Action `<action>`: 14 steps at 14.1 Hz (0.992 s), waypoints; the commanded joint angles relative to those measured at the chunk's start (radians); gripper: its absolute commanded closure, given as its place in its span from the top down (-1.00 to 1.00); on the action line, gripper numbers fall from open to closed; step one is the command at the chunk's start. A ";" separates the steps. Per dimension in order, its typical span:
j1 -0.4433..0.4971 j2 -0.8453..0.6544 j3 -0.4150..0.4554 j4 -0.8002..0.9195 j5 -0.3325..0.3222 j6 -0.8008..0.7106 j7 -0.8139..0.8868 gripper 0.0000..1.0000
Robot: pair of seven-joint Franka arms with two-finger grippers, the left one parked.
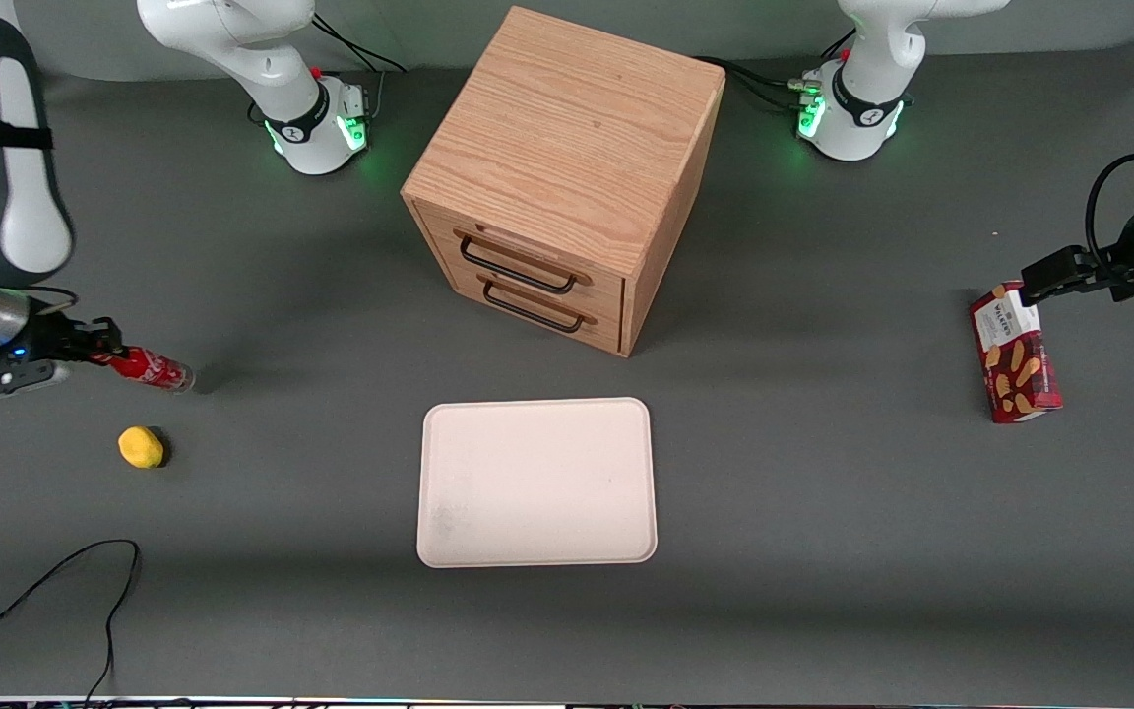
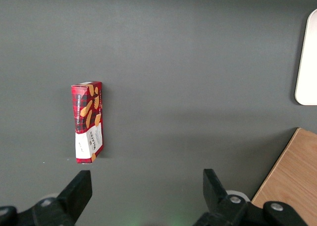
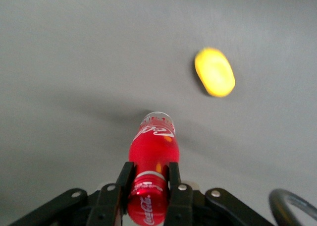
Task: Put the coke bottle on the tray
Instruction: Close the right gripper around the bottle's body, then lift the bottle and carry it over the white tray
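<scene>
Gripper (image 1: 99,347) is clamped on the neck end of the coke bottle (image 1: 149,369), held roughly upright near the working arm's end of the table, base down. A yellow object (image 1: 141,447) lies nearby. Bottle is best carried upright and clear of the tabletop to the tray (image 1: 535,483), mid-table near the front edge, and lowered inside its rim before release

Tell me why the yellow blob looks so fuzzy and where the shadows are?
Right wrist view: the small rounded yellow object is blurred, while the slim red coke bottle in the hand is sharper. Front view: the wooden drawer cabinet casts a soft shadow on the grey table; green lights glow at the arm bases.
</scene>
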 commanded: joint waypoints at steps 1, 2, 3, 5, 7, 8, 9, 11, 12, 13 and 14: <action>0.008 0.017 0.037 0.179 0.002 -0.136 0.045 -0.95; 0.008 0.017 0.058 0.234 0.000 -0.190 0.062 -0.95; 0.010 0.018 0.075 0.295 -0.009 -0.249 0.083 -0.95; 0.008 0.040 0.127 0.436 -0.033 -0.363 0.122 -0.95; 0.008 0.084 0.152 0.589 -0.030 -0.486 0.166 -0.95; 0.008 0.112 0.172 0.668 -0.032 -0.539 0.188 -0.95; 0.008 0.136 0.196 0.738 -0.033 -0.584 0.204 -0.95; 0.008 0.175 0.235 0.849 -0.032 -0.638 0.243 -0.93; 0.008 0.193 0.265 0.895 -0.032 -0.640 0.255 -0.92; 0.008 0.213 0.296 0.930 -0.033 -0.640 0.273 -0.91; 0.008 0.237 0.325 0.967 -0.032 -0.640 0.313 -0.86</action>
